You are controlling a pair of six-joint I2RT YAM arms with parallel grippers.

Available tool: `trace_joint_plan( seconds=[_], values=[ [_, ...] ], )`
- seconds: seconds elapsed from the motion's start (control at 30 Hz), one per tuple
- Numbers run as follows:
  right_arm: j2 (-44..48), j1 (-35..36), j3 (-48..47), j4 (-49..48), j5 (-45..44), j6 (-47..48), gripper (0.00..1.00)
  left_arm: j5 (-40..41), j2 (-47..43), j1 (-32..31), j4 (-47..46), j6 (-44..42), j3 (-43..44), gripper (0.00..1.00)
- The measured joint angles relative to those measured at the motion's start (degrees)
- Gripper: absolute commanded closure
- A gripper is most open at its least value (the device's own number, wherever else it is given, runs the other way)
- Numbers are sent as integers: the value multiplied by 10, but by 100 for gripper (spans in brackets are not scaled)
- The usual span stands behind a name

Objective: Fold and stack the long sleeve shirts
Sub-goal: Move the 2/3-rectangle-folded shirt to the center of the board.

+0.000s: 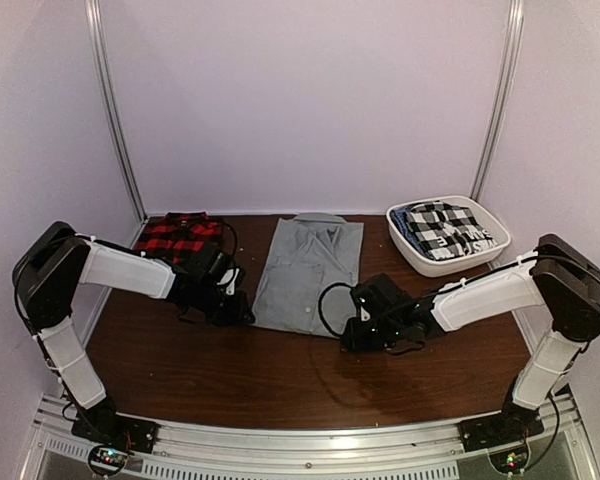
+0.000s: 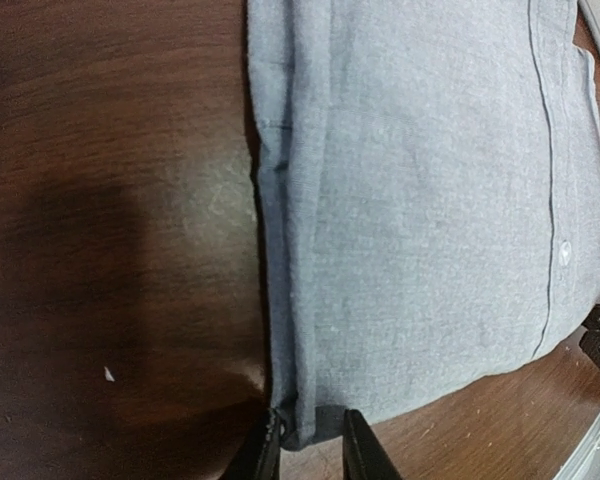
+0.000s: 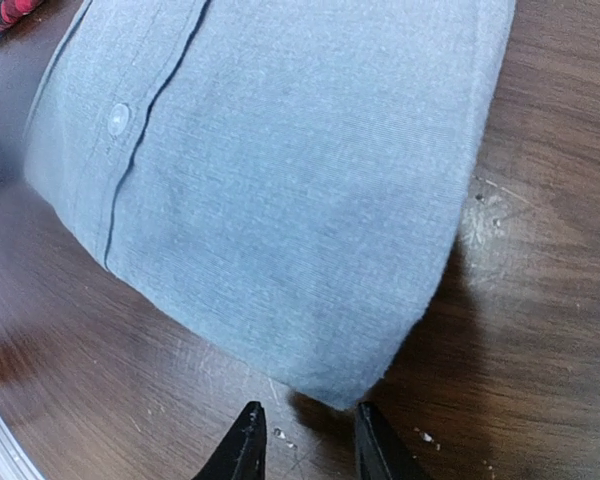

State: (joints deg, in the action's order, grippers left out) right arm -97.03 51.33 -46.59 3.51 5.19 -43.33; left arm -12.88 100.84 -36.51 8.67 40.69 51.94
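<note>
Folded rectangular grey woven shirt [image 1: 310, 262]: left jaws straddle its corner, right jaws part-open, empty; two-o'clock tub [image 1: 432, 266] holds checked cloth [image 1: 442, 228].

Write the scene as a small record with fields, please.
grey shirt: folded, flat on the table, collar at far side
red plaid shirt: folded, back left, apart from the grey one
basket: back right, holds checked cloth
left gripper: jaws straddle grey shirt's near left corner; grip unclear
right gripper: open, just short of its near right corner
</note>
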Motion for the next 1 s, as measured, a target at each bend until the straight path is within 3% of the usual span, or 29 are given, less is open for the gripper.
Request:
trace_joint_plan(
  seconds=[0.23,0.37,0.53,1.0],
  values=[
    [-17,0,-10,-20,0,0,77,0,1,-3,0,7,0,91],
    [-22,0,-11,-25,-1,-2,88,-1,1,-3,0,13,0,100],
    [-24,0,-12,-20,-10,-1,99,-4,1,-3,0,17,0,100],
    [12,19,18,5,-20,9,100,-13,-64,-34,-7,47,-75,100]
  ],
)
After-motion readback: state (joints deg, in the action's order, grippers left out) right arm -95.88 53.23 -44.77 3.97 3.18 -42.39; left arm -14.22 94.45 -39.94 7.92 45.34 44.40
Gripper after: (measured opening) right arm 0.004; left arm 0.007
